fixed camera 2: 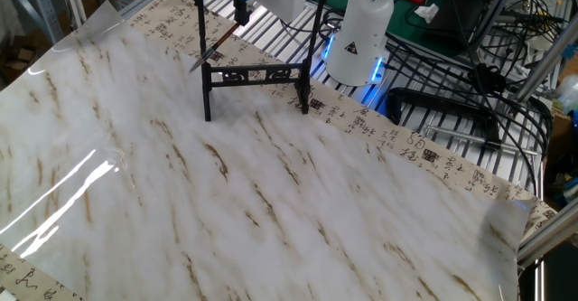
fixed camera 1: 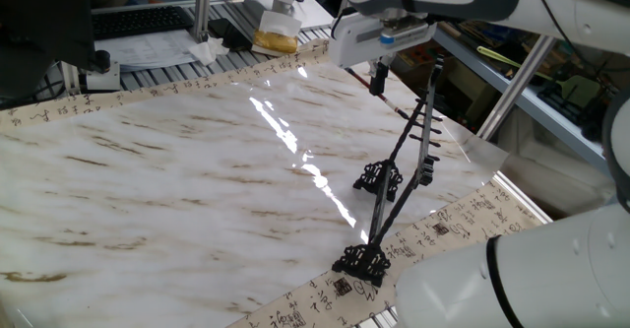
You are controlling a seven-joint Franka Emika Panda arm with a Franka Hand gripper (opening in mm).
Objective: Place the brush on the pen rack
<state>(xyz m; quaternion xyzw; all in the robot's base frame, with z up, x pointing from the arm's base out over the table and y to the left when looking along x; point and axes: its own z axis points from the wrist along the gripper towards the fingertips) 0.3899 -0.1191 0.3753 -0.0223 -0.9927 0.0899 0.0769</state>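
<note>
One fixed view shows you the gripper (fixed camera 1: 377,75) hanging above the far end of the pen rack (fixed camera 1: 399,175), which stands on the marble-patterned table (fixed camera 1: 177,180) near its right edge. From the other fixed view, you see the brush (fixed camera 2: 214,48) slanting down from the gripper (fixed camera 2: 241,14), its dark tip low beside the rack's (fixed camera 2: 256,73) left post. You see the fingers (fixed camera 2: 241,12) closed on the brush shaft.

The black metal pen rack (fixed camera 2: 256,73) has scrolled ornate feet; the thin reddish-brown brush (fixed camera 2: 213,49) ends in a dark tip; the white marble-patterned tabletop (fixed camera 1: 177,185) carries brown streaks, edged by a beige calligraphy-printed border (fixed camera 2: 424,155).
</note>
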